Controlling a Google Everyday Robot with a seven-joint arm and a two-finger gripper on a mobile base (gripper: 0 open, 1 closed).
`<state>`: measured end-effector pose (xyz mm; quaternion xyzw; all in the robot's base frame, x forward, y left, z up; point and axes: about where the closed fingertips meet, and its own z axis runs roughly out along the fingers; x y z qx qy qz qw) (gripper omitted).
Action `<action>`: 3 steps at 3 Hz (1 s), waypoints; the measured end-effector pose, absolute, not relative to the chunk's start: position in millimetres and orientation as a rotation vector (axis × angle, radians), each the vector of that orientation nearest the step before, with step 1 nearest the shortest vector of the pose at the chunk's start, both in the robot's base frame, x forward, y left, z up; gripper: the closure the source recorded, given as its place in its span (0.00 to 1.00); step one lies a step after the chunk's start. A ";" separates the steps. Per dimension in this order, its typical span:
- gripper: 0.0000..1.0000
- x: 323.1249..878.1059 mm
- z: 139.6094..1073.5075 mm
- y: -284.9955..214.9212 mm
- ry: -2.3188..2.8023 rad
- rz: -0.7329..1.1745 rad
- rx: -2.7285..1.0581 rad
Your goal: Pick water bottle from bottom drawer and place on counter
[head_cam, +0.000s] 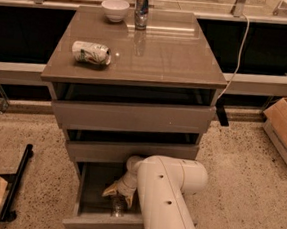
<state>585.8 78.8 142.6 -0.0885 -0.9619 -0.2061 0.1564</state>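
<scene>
You are looking down on the grey-brown drawer cabinet with its glossy square counter [178, 59]. All three drawers are standing pulled out, each a little further than the one above. The deep bottom drawer [90, 182] with the grey inside is sticking out furthest.

Your robot's thick white arm [168, 199] is reaching in from the lower right and bending down into that bottom drawer. The gripper [119, 194], tan at its tip, is hanging low inside the drawer, directly over the small clear plastic water bottle [118, 208]. The bottle is sitting on the drawer floor near the front wall, and only part of it is showing below the gripper. The gripper is not closed on the bottle but merely poised around it, still open; you cannot tell whether they are touching.

On the counter, a crushed white printed can [91, 52] is lying on its side near the left edge. A small white bowl [115, 8] and a slim silver-blue can [141, 10] are standing at the back, near each other but apart.

An open cardboard box [285, 126] is sitting on the speckled floor to the right.
</scene>
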 end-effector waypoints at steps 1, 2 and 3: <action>0.42 585.3 135.3 76.3 -2.741 -0.583 -0.300; 0.65 586.9 133.5 72.2 -2.742 -0.572 -0.335; 0.88 592.1 143.8 65.9 -2.767 -0.581 -0.365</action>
